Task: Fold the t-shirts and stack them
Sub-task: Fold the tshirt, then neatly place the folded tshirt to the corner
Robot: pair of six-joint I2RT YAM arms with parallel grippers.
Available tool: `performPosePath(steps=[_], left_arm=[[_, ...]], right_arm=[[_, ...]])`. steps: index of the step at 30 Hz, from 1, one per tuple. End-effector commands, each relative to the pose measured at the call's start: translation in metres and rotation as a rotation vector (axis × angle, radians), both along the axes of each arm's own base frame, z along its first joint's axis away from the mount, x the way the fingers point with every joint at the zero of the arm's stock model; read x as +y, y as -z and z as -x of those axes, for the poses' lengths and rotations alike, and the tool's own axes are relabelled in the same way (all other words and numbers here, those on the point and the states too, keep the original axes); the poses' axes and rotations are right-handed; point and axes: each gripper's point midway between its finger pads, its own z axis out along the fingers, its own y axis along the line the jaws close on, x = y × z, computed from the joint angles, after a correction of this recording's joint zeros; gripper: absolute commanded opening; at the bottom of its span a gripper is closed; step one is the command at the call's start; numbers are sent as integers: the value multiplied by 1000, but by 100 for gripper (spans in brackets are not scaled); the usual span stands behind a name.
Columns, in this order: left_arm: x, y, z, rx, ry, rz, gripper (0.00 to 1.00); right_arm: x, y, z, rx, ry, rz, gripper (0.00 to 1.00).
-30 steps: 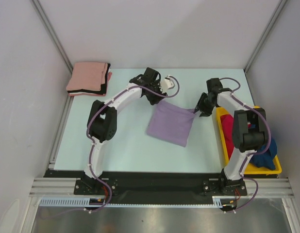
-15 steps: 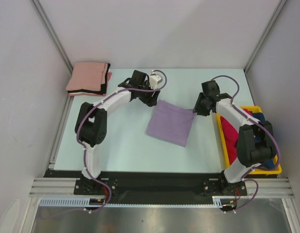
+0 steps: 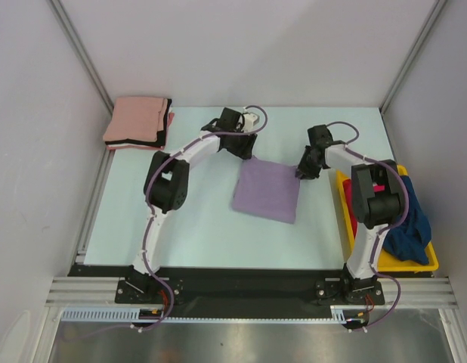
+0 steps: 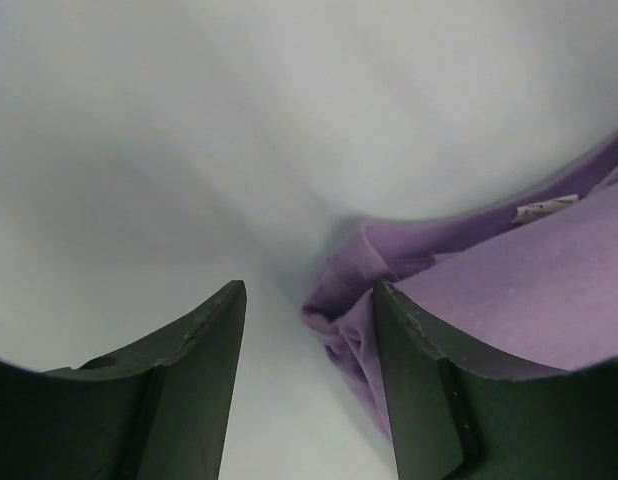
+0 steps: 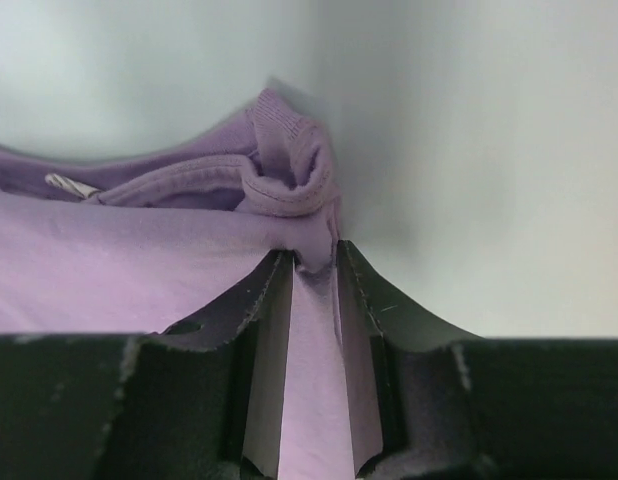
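A folded lavender t-shirt (image 3: pixel 267 190) lies flat in the middle of the table. My left gripper (image 3: pixel 244 150) is open at its far left corner; in the left wrist view the bunched corner (image 4: pixel 341 300) sits between the jaws, against the right finger (image 4: pixel 414 370). My right gripper (image 3: pixel 301 171) is slightly open at the shirt's far right corner, and cloth (image 5: pixel 311 330) fills the gap between the fingers. A folded salmon pink shirt (image 3: pixel 134 119) lies on a black one (image 3: pixel 163 136) at the far left. A red shirt (image 3: pixel 354 204) and a dark blue one (image 3: pixel 409 227) lie in the bin.
The yellow plastic bin (image 3: pixel 419 264) stands along the table's right edge, close to my right arm. Grey walls enclose the table at the left, back and right. The pink and black stack is in the far left corner.
My left gripper swung left off the shirt's corner and came back to it. My right arm shifted its elbow while staying at the right corner. The shirt now lies a little squarer.
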Motion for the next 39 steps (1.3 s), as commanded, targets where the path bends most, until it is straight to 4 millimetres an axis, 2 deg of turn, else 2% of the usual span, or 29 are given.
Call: performPosePath(steps=[1, 2, 5, 6, 8, 9, 11, 12, 13, 14, 15, 16, 19, 20, 22, 23, 27, 30, 33, 36, 38, 39], left_arm=[[1, -19, -21, -33, -63, 5, 59], [2, -21, -23, -41, -69, 4, 59], [3, -43, -33, -87, -86, 15, 61], [3, -60, -33, -112, -85, 28, 62], [8, -77, -33, -138, -103, 46, 64], [15, -87, -24, -141, -115, 53, 66], [22, -96, -18, -156, -158, 83, 68], [30, -91, 3, -119, -184, 90, 70], [32, -87, 13, -103, -200, 103, 74], [29, -88, 22, -85, -228, 148, 77], [32, -73, 43, -29, -227, 148, 80], [25, -67, 55, 6, -225, 157, 81], [15, -43, 79, 93, -208, 147, 81], [14, -31, 80, 120, -210, 144, 81], [11, -22, 81, 154, -221, 149, 79], [11, -10, 81, 177, -224, 135, 78], [10, 5, 73, 198, -253, 122, 73], [1, 14, 76, 259, -251, 156, 69], [-10, 17, 82, 319, -236, 206, 59], [-25, 15, 88, 363, -193, 274, 45], [-31, 13, 89, 391, -181, 316, 31], [-31, 11, 88, 392, -178, 330, 21]], right_arm=[[-6, -14, -29, -69, 7, 35, 30], [-8, -16, -31, -69, 8, 39, 31], [-12, -25, -37, -79, -1, 46, 37], [-13, -34, -37, -89, -5, 52, 42], [-13, -46, -36, -110, -27, 60, 46], [-13, -60, -34, -133, -33, 60, 49], [-13, -68, -26, -141, -41, 62, 50], [-13, -74, -22, -148, -44, 62, 52], [-13, -87, -19, -179, -47, 58, 52], [-12, -84, -9, -168, -52, 58, 52], [-15, -86, -6, -179, -36, 80, 53], [-15, -95, -1, -201, -32, 76, 53], [-14, -88, 16, -185, -30, 66, 53], [-15, -88, 23, -181, -27, 63, 54], [-16, -90, 29, -182, -24, 59, 54], [-17, -96, 32, -195, -23, 56, 54], [-25, -105, 44, -207, -8, 81, 54], [-30, -115, 49, -226, -2, 95, 54], [-36, -121, 53, -237, 6, 110, 54], [-42, -125, 55, -244, 19, 118, 54], [-45, -132, 55, -259, 29, 121, 54], [-47, -134, 55, -262, 31, 123, 54]])
